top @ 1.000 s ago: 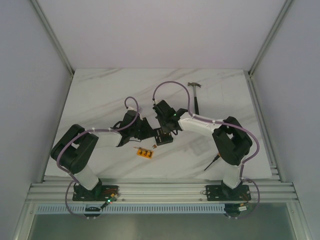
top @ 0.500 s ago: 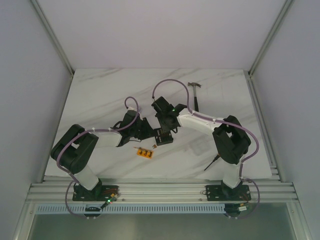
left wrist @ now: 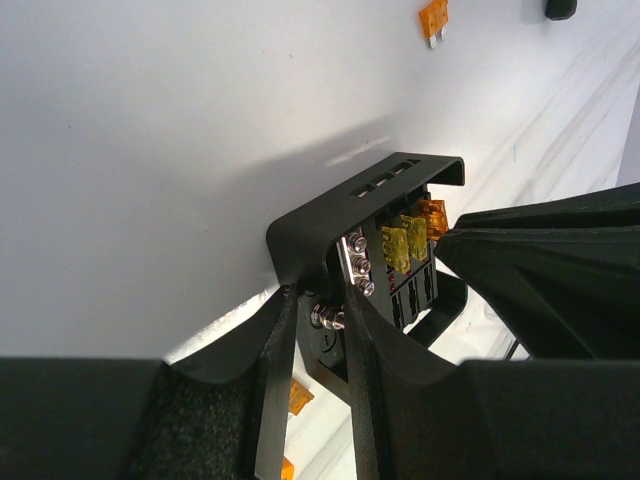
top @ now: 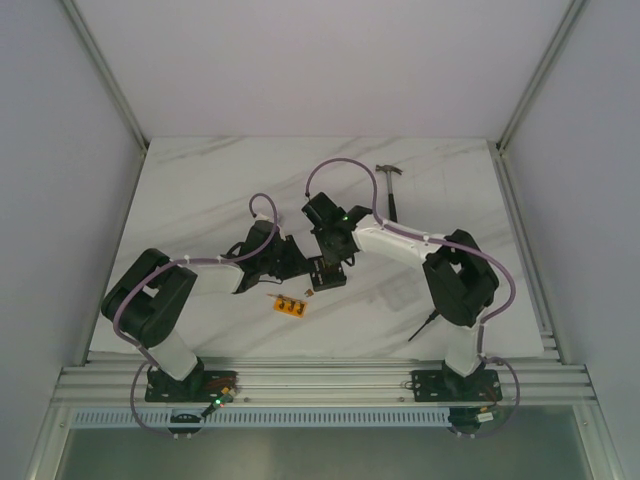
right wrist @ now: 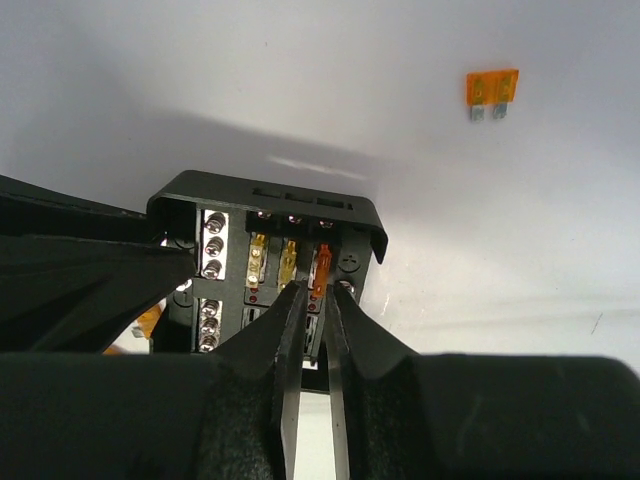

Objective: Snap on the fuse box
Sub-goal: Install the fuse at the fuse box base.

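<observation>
1. The fuse box (top: 328,273), a small black square box, is near the middle of the white marbled table (top: 200,180), between the two grippers. Its open face shows silver screws and a row of fuses.
2. The left gripper (left wrist: 318,300) is clamped on one side wall of the fuse box, with a finger on each side of the wall.
3. The right gripper (right wrist: 315,292) meets the fuse box from the opposite side. Its fingers stand close together on either side of an orange fuse (right wrist: 320,265), which sits in the box beside two yellow fuses (right wrist: 257,262). Whether they pinch it cannot be told.
4. A loose orange fuse (right wrist: 492,90) lies on the table near the fuse box, not touching it.
5. An orange strip (top: 290,305) lies just on the near side of the fuse box. A hammer (top: 392,192) lies well beyond the box, toward the far right.
</observation>
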